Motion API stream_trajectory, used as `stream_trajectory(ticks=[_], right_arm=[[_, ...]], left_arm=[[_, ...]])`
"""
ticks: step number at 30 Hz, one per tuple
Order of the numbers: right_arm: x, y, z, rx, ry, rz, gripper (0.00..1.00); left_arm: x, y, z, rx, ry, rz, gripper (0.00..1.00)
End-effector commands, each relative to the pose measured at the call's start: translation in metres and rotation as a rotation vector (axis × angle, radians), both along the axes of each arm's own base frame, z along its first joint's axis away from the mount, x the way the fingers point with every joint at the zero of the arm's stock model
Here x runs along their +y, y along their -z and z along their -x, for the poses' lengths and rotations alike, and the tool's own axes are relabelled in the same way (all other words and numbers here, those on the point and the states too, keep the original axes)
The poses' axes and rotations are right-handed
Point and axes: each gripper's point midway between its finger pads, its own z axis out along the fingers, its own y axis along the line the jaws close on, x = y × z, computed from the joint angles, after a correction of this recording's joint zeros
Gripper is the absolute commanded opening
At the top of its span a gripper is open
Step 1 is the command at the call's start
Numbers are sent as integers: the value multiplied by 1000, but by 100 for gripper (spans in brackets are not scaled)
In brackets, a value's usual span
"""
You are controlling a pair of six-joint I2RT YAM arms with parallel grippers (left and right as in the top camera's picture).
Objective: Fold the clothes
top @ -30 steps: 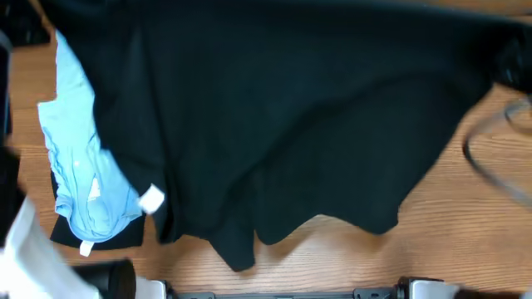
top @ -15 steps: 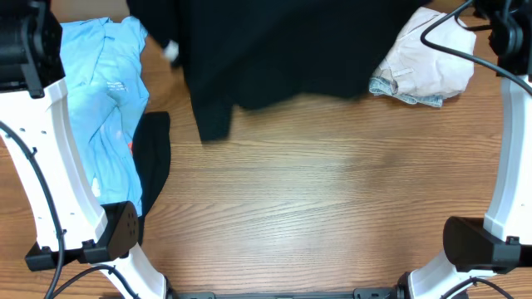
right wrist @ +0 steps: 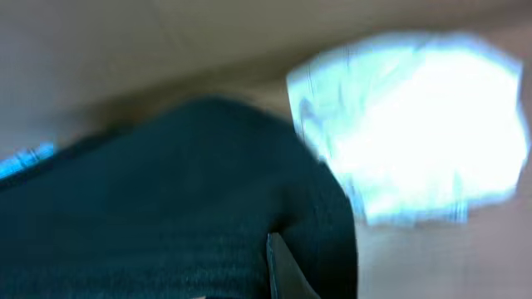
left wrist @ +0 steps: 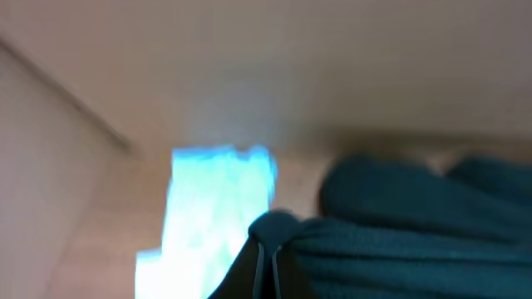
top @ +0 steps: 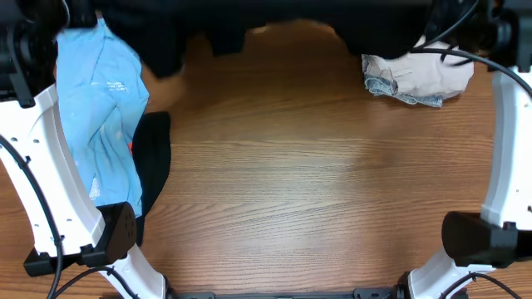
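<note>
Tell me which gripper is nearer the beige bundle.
Right. The right gripper holds the black shirt just beside the beige bundle; the left gripper holds its other end over by the light blue shirt.

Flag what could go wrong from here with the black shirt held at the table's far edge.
1. The black shirt reaches the beige bundle on one side; laying it down may drag or cover the bundle.
2. Its other side hangs close to the light blue shirt and might catch it.
3. The left gripper seems to pinch only a small bunch of fabric, which could slip.
</note>
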Motion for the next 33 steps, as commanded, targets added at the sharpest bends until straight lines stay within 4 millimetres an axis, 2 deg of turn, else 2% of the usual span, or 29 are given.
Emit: stream_trajectory(ticks=[1,3,6,8,12,15,18,22,29,33], right_arm=[[-22,36,13,142,70,21,4],[-20,43,24,198,72,11,4],[-16,44,38,241,74,1,4],[-13,44,49,271,79,2,4],[-12,49,73,355,113,26,4],[-7,55,88,407,134,50,4],[5,62,103,441,131,56,4],[11,79,140,500,180,89,4],[7,121,221,611,289,68,4],[7,141,257,673,356,31,4]], left_arm=[[22,19,12,82,-71,24,4],[14,33,21,147,-54,71,4],[9,53,39,257,-56,104,4],[7,59,42,284,-61,128,4],[-13,73,41,332,6,197,4],[-17,99,52,440,-13,199,4],[-15,127,75,559,-48,198,4],[-16,153,114,669,-97,222,4],[-34,168,167,715,-92,249,4],[-39,182,192,762,-124,280,4]])
